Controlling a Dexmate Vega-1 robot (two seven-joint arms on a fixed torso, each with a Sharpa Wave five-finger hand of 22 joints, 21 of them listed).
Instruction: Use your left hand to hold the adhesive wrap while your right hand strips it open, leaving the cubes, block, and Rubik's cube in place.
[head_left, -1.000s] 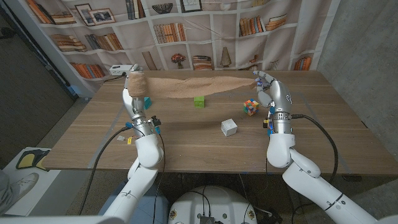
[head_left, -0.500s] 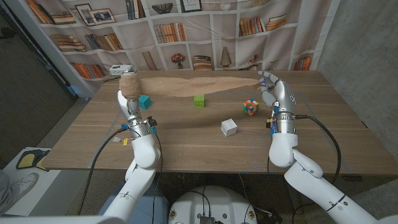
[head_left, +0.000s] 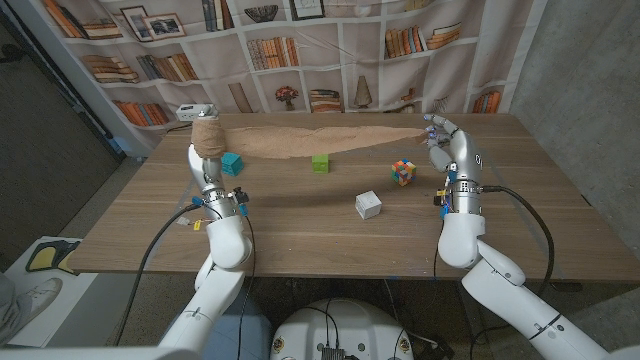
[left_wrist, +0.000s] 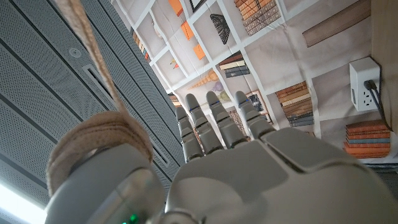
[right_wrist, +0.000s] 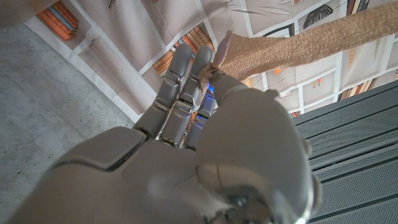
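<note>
The left hand (head_left: 207, 160) grips the adhesive wrap (head_left: 209, 134) roll near the tabletop's far left corner; the right hand (head_left: 447, 150) pinches its free end, stretched taut above. Light, soft, clingy; hold by roll and tip.

No legible text, label, brand, number or sign was found in any of the three views. The spines of the books printed on the bookshelf backdrop (head_left: 300, 40) along the upper part of the head frame carry no readable lettering. The white wall socket block (left_wrist: 365, 84) at the right edge of the left wrist frame bears no visible marking. The small white cube (head_left: 368, 205) at the centre of the wooden counter (head_left: 300, 230) shows faint marks on its faces, too small to read.
</note>
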